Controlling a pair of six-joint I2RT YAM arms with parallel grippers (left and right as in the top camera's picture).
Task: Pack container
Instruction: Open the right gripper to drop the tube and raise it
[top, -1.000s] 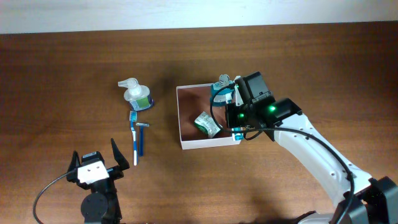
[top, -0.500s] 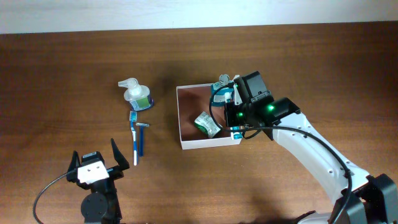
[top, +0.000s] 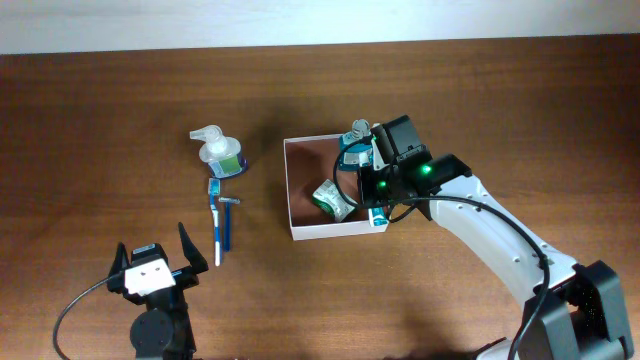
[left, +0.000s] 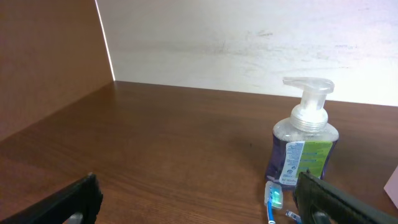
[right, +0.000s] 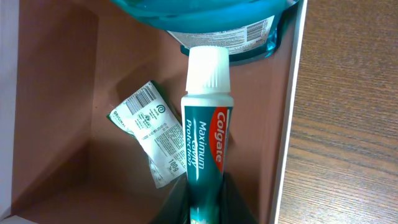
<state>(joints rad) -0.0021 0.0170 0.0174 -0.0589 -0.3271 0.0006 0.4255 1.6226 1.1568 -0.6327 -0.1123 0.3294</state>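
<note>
The container (top: 305, 175) is a white-walled square box with a reddish-brown bottom, standing at mid-table. Inside it lie a teal bottle (top: 353, 152) at the far right corner and a green-and-white packet (top: 333, 200). My right gripper (top: 376, 190) hangs over the box's right side, shut on a Colgate toothpaste tube (right: 208, 130). In the right wrist view the tube points at the teal bottle (right: 211, 15), beside the packet (right: 152, 134) and within the right wall (right: 292, 112); the right gripper (right: 208, 202) clamps its lower end. My left gripper (top: 155, 268) stands open near the front left, holding nothing.
A clear soap pump bottle (top: 220, 152) stands left of the box, with a blue toothbrush (top: 217, 225) and a razor (top: 230, 203) lying just in front of it. The left wrist view shows the pump bottle (left: 305, 146) and the toothbrush head (left: 273, 199) ahead.
My right gripper has shifted slightly left over the box with the toothpaste tube still in it. The left arm has not moved.
</note>
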